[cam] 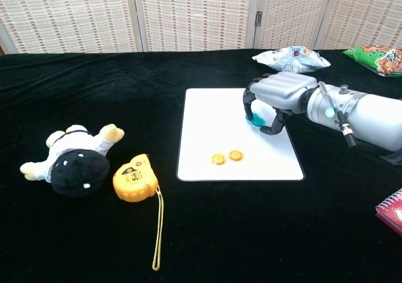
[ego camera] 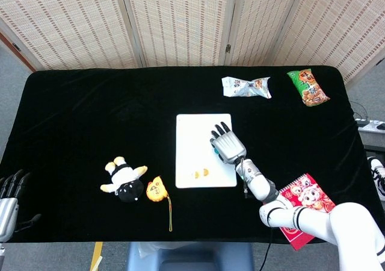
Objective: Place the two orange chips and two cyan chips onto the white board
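The white board lies mid-table, also seen in the head view. Two orange chips sit side by side near its front edge. My right hand arches over the board's right part, fingertips down on it. A patch of cyan chip shows on the board under those fingers; I cannot separate a second cyan chip. From above, the right hand covers the cyan chips almost fully. My left hand hangs off the table's front left corner, fingers spread and empty.
A plush toy and a yellow tape measure with its cord lie left of the board. Two snack bags lie at the back right. A red notebook sits at the front right.
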{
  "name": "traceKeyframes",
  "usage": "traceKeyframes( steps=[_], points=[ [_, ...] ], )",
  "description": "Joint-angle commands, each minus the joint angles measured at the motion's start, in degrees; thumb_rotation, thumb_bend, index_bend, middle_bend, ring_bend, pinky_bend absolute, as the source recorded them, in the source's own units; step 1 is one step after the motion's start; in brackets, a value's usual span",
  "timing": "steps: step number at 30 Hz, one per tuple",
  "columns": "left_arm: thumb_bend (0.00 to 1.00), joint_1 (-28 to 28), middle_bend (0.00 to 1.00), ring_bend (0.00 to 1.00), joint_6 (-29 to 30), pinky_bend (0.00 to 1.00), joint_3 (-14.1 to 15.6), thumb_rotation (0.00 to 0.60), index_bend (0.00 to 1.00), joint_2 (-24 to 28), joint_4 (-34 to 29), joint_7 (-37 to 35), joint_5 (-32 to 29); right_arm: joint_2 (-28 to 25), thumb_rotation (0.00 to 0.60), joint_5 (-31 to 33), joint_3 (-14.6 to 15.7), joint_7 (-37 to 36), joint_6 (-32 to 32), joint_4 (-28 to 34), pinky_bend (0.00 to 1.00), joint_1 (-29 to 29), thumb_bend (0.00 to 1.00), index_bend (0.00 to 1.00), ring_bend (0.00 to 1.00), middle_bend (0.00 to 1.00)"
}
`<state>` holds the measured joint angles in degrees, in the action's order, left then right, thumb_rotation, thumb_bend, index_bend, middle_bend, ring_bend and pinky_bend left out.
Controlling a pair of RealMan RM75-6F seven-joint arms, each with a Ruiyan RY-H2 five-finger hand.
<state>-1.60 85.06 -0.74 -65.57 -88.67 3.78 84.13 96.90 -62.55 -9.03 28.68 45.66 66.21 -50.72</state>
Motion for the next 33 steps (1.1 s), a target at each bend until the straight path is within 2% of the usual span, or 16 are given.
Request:
traceKeyframes(
  steps=[1,5,8,13,16,19,23,29,33],
  points=[
    [0.17,0.0,0.03,0.06,-0.1,0.0,0.0,0.6,0.0,-0.1,0.0,0.0,0.0,0.1,0.6,0.0,0.1,0.1,0.1,-0.1,0.0,0.0,0.31,0.34,0.04,0.15],
    [0.17,-0.1,0.03,0.06,-0.2,0.0,0.0,0.6,0.0,-0.1,0.1,0.1,0.0,-0.2,0.6,0.0,0.1,0.1,0.4,0.0,0.0,0.1,0.31,0.27,0.04,0.15],
    [0.17,-0.3,0.03,0.06,-0.3,0.0,-0.2,0.6,0.0,0.0,0.0,0.0,0.0,-1.0,0.6,-0.3,-0.3,-0.8,1.7,1.0,0.0,0.6,0.31,0.26,0.05,0.15],
    [0.17,-0.7,0.03,0.06,-0.5,0.0,-0.5,0.6,0.0,0.2,-0.3,0.0,0.1,-5.4,0.6,-1.6,-1.2,-3.8,7.9,6.3,0.0,4.2,0.32,0.25,0.07,0.15],
    [0.17,-1.1,0.03,0.06,-0.6,0.0,-0.7,0.6,0.0,0.1,-0.5,0.2,0.3,-9.2,0.6,-2.5,-0.7,-4.8,12.4,10.5,0.0,7.6,0.31,0.25,0.08,0.15],
    [0.17,-1.4,0.03,0.06,-0.7,0.0,-0.9,0.6,0.0,0.0,-0.8,0.4,0.5,-13.6,0.6,-4.2,0.4,-7.0,17.4,15.2,0.0,11.8,0.31,0.24,0.09,0.14],
    [0.17,-2.0,0.03,0.06,-0.7,0.0,-1.2,0.6,0.0,-0.1,-1.6,1.1,0.9,-19.9,0.6,-6.8,2.8,-10.9,23.5,21.2,0.0,18.0,0.31,0.13,0.07,0.08],
    [0.16,-2.6,0.03,0.06,-0.1,0.0,-1.5,0.6,0.0,0.0,-3.4,1.8,2.1,-26.2,0.6,-11.7,6.6,-16.9,32.3,26.1,0.0,26.5,0.31,0.01,0.01,0.01],
    [0.17,-2.8,0.03,0.06,0.2,0.0,-1.4,0.6,0.0,0.2,-4.7,2.1,2.7,-29.3,0.6,-15.6,9.9,-20.2,37.4,28.1,0.0,32.1,0.31,0.0,0.0,0.0]
  ],
)
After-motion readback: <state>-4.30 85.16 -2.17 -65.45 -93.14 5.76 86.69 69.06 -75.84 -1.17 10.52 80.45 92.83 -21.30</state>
